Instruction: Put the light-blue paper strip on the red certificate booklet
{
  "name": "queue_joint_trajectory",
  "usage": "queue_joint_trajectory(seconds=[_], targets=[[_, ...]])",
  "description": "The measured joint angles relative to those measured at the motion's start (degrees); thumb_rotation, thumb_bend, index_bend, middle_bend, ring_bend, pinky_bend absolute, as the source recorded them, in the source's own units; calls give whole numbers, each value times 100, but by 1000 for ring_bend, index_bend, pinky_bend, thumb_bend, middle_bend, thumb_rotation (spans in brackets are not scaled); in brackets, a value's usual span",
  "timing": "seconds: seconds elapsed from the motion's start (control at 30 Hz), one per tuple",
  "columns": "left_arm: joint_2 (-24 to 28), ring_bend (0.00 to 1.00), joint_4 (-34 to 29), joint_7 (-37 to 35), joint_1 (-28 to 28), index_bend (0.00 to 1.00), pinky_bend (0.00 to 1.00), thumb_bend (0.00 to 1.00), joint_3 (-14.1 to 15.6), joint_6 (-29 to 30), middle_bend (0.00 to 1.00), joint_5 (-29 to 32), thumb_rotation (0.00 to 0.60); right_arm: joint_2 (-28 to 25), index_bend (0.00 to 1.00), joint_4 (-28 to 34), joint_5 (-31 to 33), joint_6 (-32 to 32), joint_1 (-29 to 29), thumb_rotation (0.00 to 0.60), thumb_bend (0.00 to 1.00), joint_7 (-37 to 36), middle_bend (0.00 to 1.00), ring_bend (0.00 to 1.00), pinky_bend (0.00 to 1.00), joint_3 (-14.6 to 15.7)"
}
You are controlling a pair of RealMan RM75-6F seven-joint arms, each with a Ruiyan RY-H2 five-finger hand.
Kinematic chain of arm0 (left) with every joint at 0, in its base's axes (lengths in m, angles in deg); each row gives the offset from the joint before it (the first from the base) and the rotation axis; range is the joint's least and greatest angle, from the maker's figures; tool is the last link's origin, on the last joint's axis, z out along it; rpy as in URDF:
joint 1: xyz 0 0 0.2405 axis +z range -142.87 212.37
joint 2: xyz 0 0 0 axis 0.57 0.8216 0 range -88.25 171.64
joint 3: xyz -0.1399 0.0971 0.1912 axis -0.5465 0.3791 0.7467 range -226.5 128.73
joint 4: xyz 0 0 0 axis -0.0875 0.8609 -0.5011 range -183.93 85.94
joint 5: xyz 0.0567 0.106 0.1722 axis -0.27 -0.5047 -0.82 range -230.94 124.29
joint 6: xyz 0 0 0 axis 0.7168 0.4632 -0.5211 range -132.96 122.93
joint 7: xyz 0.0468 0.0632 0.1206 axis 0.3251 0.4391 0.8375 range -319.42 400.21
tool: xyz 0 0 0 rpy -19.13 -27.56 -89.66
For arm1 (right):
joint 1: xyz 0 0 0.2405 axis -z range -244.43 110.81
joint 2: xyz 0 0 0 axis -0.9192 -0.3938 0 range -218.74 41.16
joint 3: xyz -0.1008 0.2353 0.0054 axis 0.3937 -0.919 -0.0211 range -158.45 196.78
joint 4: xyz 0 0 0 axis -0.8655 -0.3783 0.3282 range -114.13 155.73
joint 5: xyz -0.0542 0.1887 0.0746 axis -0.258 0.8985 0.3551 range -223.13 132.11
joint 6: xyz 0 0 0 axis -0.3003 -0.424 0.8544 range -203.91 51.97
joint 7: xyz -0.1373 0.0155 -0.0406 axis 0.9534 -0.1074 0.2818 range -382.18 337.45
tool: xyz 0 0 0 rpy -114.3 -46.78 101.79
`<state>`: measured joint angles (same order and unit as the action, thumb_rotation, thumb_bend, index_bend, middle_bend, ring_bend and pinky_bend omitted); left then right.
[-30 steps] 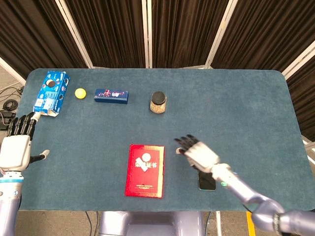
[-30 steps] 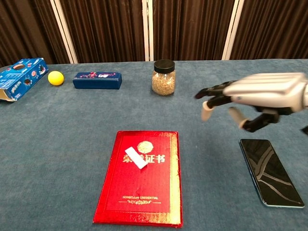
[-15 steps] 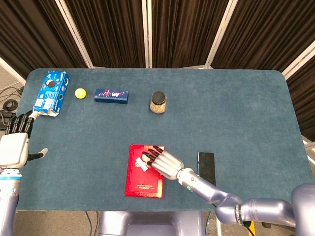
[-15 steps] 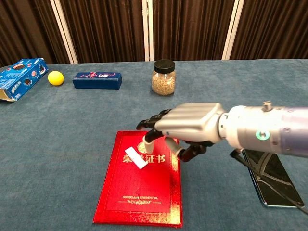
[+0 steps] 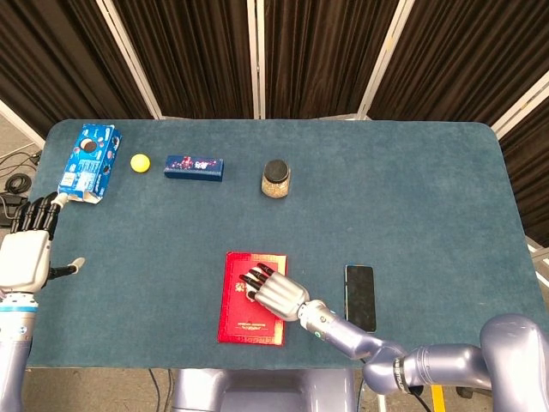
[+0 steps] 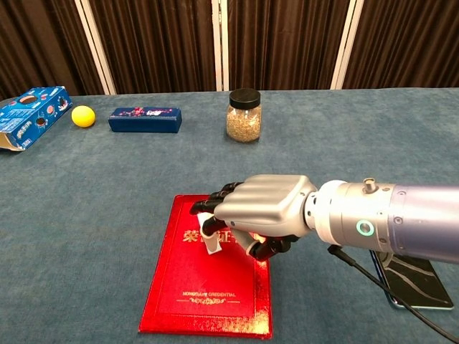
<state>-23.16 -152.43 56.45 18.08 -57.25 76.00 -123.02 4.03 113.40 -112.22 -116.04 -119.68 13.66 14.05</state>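
Observation:
The red certificate booklet (image 5: pixel 244 322) (image 6: pixel 208 294) lies flat near the table's front edge. My right hand (image 5: pixel 276 293) (image 6: pixel 262 211) reaches in from the right and hovers low over the booklet's upper half, fingers curled down. A short pale end of the light-blue paper strip (image 6: pixel 213 246) shows just under the fingertips, on the booklet's gold title. The rest of the strip is hidden by the hand, and I cannot tell whether the fingers pinch it or only touch it. My left hand (image 5: pixel 26 253) hangs off the table's left edge with fingers apart, holding nothing.
A black phone (image 5: pixel 360 297) (image 6: pixel 412 279) lies right of the booklet, under my right forearm. Along the back stand a lidded jar (image 5: pixel 275 178) (image 6: pixel 244 115), a dark blue box (image 5: pixel 194 166), a yellow ball (image 5: pixel 139 162) and a blue cookie box (image 5: pixel 88 161).
My right hand swept left from above the phone onto the booklet and lowered its fingers over the strip, which lay fully visible before. The left hand stayed put.

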Motion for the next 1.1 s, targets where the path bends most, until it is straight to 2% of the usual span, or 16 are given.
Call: queue_joint_trajectory(seconds=[0.47,0.9,1.1], targets=[[-31,0,22,-7,15,0,0,0,-3,-46,0,-93,600,22,350,-108,-131,-134,-14,600,973,-74,0,0,0,321],[-19,0,29,-49,23,0,0,0,-38,-101,0,-95,600,-8,350,3,-272,-325,-88,600,974,-174,0,0,0,262],[-13,0,11,-52,33,0,0,0,-35,-101,0,-130,600,52,351,-42,-277,-342,-106,600,974,-114,0,0,0,327]])
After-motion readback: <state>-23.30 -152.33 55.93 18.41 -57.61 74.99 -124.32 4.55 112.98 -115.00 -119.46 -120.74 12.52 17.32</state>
